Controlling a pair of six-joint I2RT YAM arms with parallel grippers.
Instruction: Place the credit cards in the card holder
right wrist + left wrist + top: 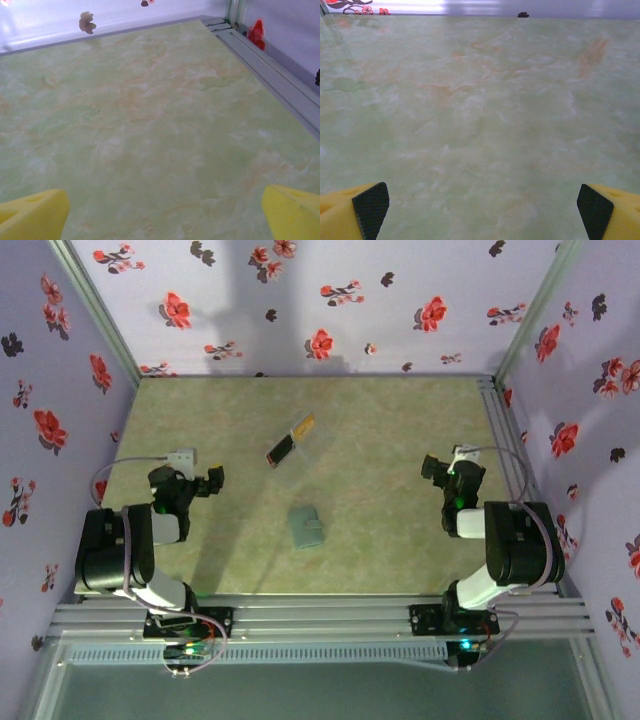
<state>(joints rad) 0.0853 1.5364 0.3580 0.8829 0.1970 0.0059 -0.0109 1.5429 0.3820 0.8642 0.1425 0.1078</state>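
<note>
The credit cards lie together at the table's middle back: a red and dark card [281,450] beside a yellow one [303,426]. The grey-teal card holder [306,527] lies shut and flat nearer the front, in the middle. My left gripper [212,482] hovers left of the cards and holder, apart from both. Its jaws stand wide open [482,210] over bare table. My right gripper [432,468] sits at the right, well away from the holder, also open [165,212] with nothing between its yellow fingers [35,215].
The green marbled table [400,540] is boxed in by floral walls [330,300] at the back and both sides. A metal rail [270,70] runs along the table's right edge. Bare surface lies between the holder and each arm.
</note>
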